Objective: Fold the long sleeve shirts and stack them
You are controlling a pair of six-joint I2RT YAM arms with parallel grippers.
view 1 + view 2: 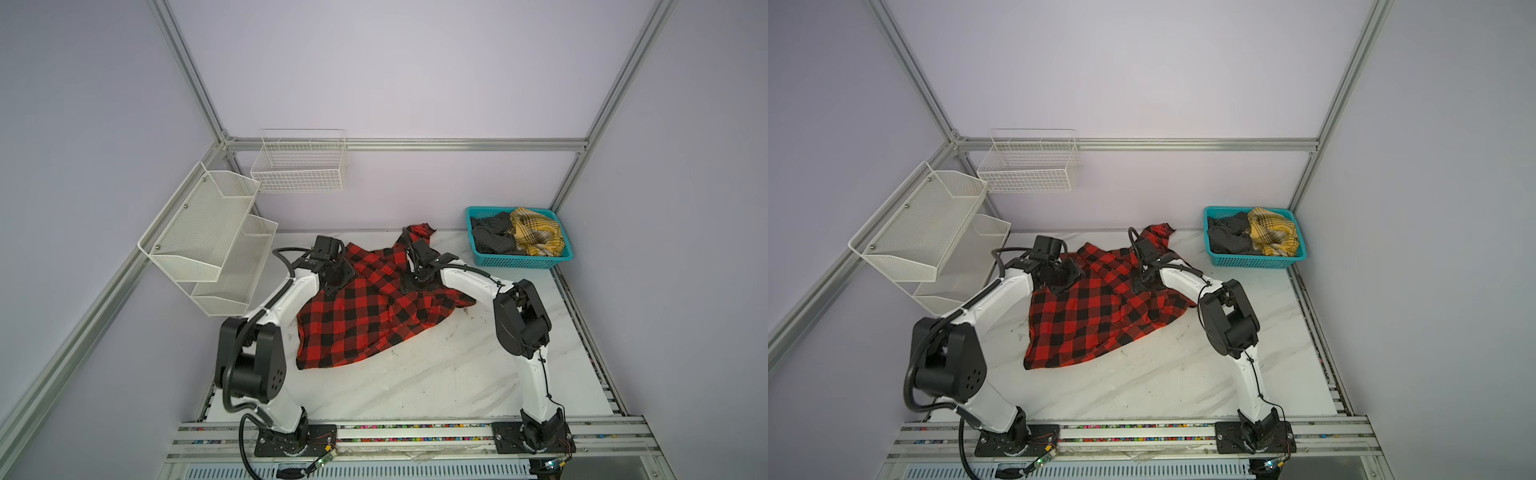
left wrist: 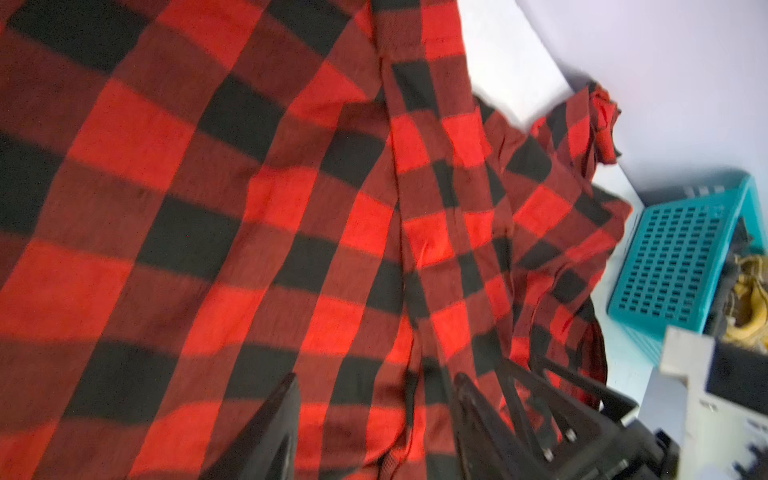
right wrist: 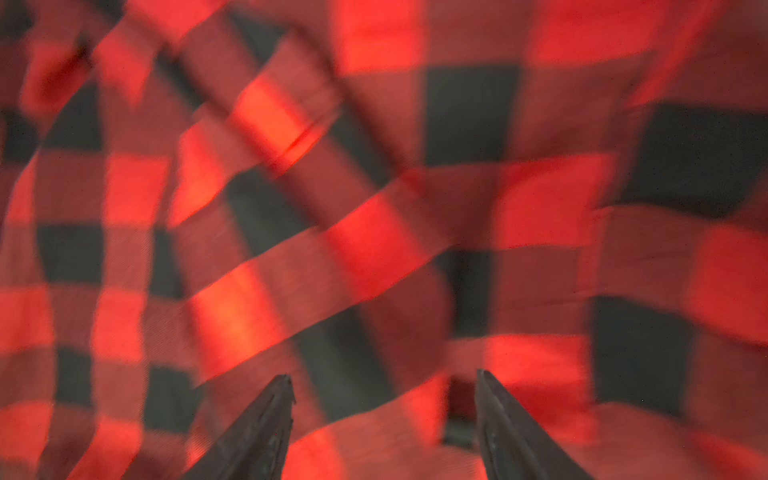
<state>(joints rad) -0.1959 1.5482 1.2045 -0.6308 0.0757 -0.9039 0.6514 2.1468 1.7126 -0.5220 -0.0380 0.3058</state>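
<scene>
In both top views the red-and-black buffalo-check flannel shirt (image 1: 353, 320) lies crumpled and unfolded on the white marble-patterned table (image 1: 415, 382). It sits toward the back, with one narrow part reaching up to the rear wall. The left gripper (image 1: 337, 277) is over the shirt's rear left part and the right gripper (image 1: 415, 284) over its rear middle. From above I cannot tell how their jaws stand. The teal plastic basket (image 1: 524, 262) stands in the back right corner, apart from the shirt, and holds a yellow plaid cloth (image 1: 536, 235) and a dark cloth (image 1: 492, 239).

In the left wrist view the shirt (image 2: 199, 216) fills most of the picture. It is rumpled, with a straight seam or placket running across it. The left gripper (image 2: 376, 378) has its fingers spread with the cloth just beyond them, and nothing is pinched. The basket (image 2: 673, 257) shows off to one side.

The right wrist view is blurred. The right gripper (image 3: 383, 375) is likewise spread above wrinkled check cloth (image 3: 374, 232), clamping nothing.

Judging by its folds, the shirt is light, soft and limp. It will probably sag and drag rather than keep a shape, and layers may slip over one another. The best holds look like doubled edges, such as a hem corner, a shoulder seam or a cuff. A pinch in the loose middle risks lifting a single layer or bunching several. The task looks to be at an early stage, with the garment not yet spread flat.
</scene>
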